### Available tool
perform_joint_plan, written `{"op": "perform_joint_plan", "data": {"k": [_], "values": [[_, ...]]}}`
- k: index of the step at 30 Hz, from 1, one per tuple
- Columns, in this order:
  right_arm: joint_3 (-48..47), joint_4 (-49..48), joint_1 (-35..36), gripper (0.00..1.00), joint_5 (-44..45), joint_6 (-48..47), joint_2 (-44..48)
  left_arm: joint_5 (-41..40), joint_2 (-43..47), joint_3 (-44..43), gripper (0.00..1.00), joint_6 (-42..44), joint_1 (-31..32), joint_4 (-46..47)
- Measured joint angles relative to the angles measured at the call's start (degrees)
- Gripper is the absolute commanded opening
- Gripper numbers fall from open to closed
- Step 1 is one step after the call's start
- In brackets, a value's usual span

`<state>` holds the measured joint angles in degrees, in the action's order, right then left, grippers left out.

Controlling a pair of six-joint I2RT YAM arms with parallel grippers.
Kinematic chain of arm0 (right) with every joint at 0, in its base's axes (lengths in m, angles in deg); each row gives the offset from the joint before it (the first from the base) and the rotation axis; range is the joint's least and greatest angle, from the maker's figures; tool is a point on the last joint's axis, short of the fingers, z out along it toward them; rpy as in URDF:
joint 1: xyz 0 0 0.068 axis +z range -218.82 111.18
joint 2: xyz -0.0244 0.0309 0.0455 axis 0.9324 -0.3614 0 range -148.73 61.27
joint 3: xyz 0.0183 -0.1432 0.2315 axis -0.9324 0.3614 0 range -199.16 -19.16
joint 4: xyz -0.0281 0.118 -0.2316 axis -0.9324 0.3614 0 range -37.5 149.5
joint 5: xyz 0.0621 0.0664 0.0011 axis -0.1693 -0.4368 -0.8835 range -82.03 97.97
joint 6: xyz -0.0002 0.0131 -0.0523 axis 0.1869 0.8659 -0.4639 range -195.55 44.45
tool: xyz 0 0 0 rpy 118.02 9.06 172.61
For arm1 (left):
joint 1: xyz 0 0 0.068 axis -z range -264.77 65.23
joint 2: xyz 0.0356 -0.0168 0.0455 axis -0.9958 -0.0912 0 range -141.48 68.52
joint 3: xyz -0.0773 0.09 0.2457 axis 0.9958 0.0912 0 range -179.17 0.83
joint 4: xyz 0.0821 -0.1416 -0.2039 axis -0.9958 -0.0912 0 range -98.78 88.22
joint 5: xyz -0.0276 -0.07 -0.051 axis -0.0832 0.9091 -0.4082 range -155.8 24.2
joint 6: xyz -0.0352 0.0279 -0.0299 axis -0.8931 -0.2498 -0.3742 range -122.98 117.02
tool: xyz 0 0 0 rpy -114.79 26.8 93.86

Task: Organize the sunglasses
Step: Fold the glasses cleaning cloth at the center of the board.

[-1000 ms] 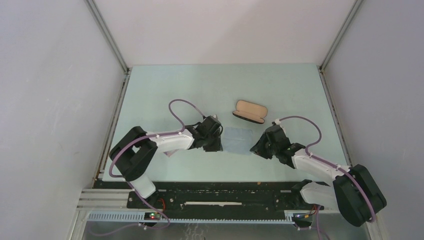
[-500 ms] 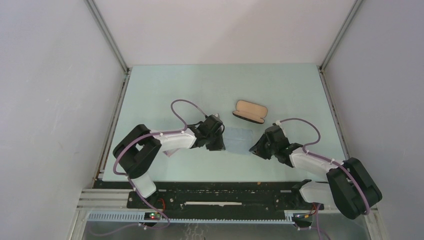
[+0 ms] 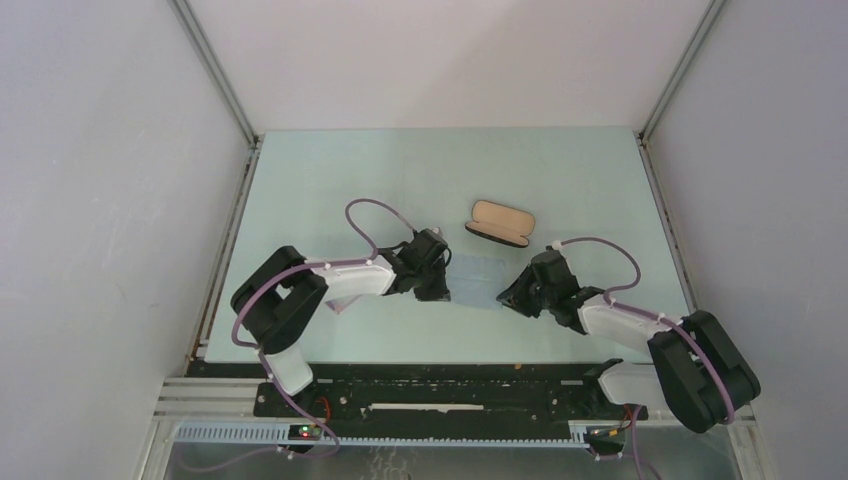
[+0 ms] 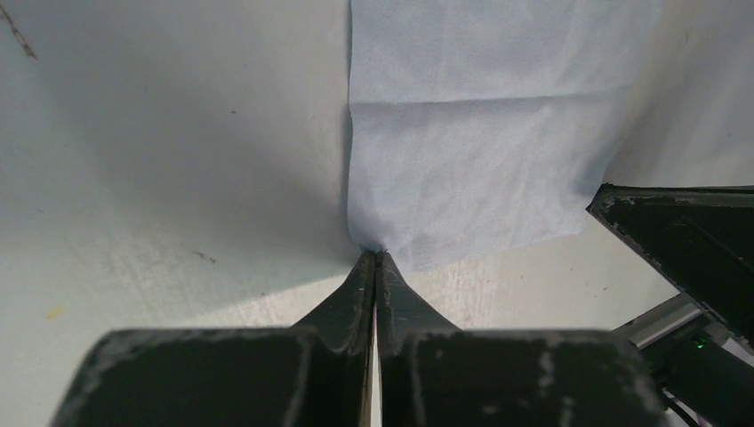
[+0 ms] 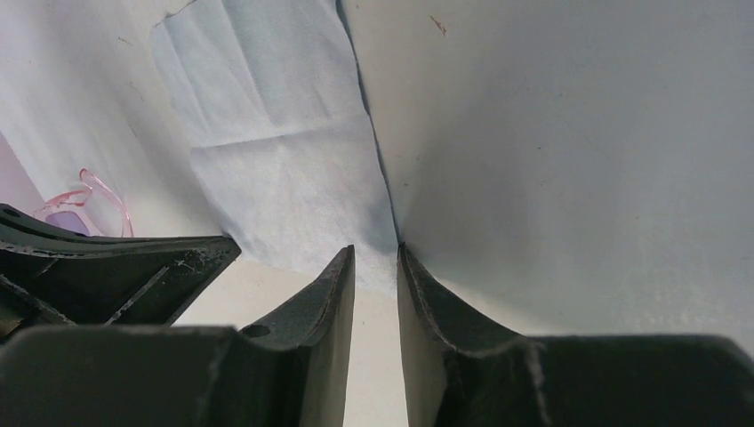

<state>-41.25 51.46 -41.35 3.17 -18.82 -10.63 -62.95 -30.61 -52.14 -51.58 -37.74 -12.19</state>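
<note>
Cloth [image 4: 480, 133] corners, left gripper [image 4: 374, 258] pinching, right gripper [image 5: 375, 253] astride

Left gripper [image 4: 374, 258] has pinched shut on a blue cloth [image 4: 480, 133] corner as right gripper [image 5: 374, 253] edged nearer

We see a pale green counter [image 3: 330, 180] under soft, even light. Behind it stands a plain white back wall [image 3: 440, 60]. White side walls [image 3: 90, 200] flank it, and a black rail [image 3: 450, 385] runs along its near edge.
</note>
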Motion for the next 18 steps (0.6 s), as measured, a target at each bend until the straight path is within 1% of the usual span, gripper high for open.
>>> {"op": "perform_joint_plan", "data": {"k": [4, 11, 18], "values": [[0.6, 0.2, 0.0, 0.33, 0.5, 0.2, 1.0, 0.3, -0.1, -0.1, 0.0, 0.1, 0.0, 0.0], [0.8, 2.3, 0.5, 0.36, 1.6, 0.2, 2.6, 0.4, -0.1, -0.1, 0.0, 0.2, 0.0, 0.0], [1.4, 1.9, 1.8, 0.34, 2.0, 0.4, 3.3, 0.6, -0.1, -0.1, 0.0, 0.6, 0.0, 0.1]]}}
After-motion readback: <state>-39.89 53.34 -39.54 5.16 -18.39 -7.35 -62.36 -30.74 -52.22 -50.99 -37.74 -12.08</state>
